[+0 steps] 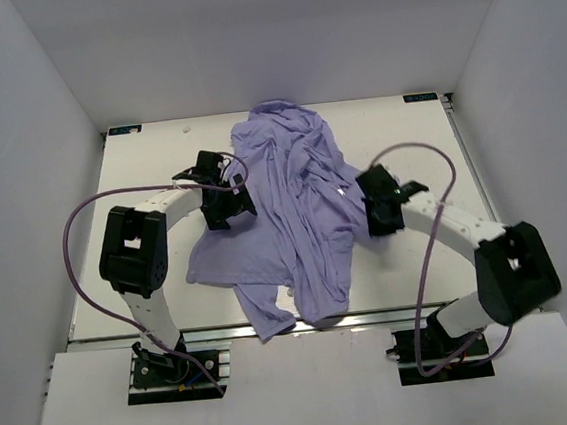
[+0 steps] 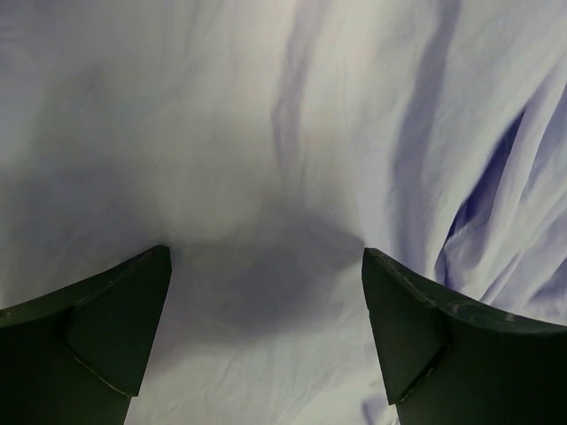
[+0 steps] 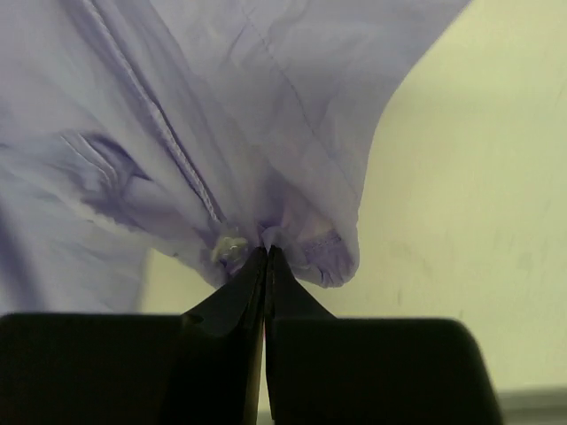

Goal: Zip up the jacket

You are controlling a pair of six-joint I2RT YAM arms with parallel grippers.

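Observation:
The lavender jacket (image 1: 289, 212) lies crumpled across the middle of the table, running from the far edge to the near edge. My left gripper (image 1: 230, 200) is at the jacket's left side, open, its two dark fingers spread just above smooth fabric (image 2: 266, 177). My right gripper (image 1: 363, 205) is at the jacket's right edge, shut on a pinch of the jacket's edge (image 3: 306, 243) and lifting it off the table. A zipper line (image 3: 177, 150) runs down to a small pale part (image 3: 229, 246) just left of the fingertips.
The cream table (image 1: 149, 175) is walled by white panels on three sides. Purple cables loop from both arms. The table's near edge rail (image 1: 324, 319) runs below the jacket's hem.

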